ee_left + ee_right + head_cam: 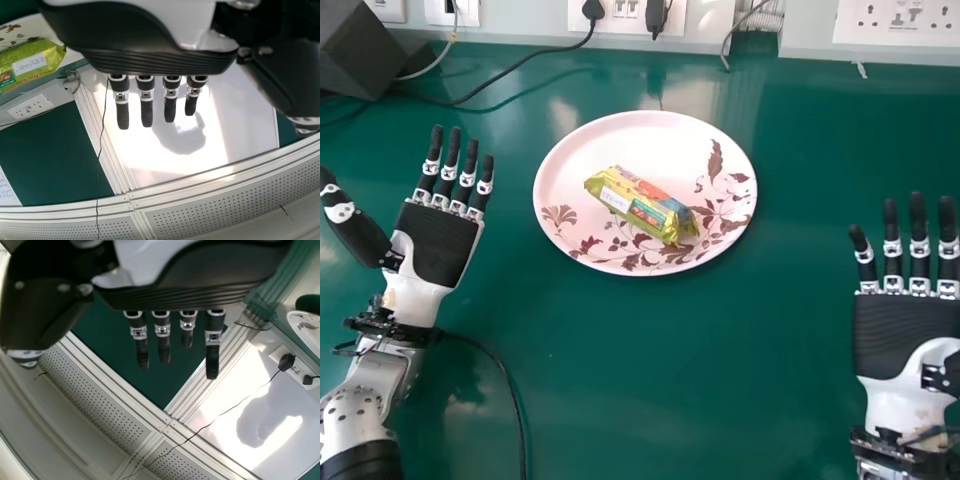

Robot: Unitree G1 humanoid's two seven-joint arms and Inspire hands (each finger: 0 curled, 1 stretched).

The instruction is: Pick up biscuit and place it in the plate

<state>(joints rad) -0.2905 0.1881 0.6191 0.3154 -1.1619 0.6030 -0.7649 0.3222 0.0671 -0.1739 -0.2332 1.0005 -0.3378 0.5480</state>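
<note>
– Biscuit (642, 205) where?
– In the plate (610, 140), slanting lengthwise from far-left to near-right.
– Nearer side?
– Left hand (438, 245), leftward of biscuit, spread wide; right hand (900, 335) farther, also wide. Probably placed; no reach needed.

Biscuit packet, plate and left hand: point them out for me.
Biscuit packet (640, 204), head view: middle of its wrapper.
Plate (620, 145), head view: bare surface beyond the packet.
Left hand (435, 247), head view: dark part of its palm.
</note>
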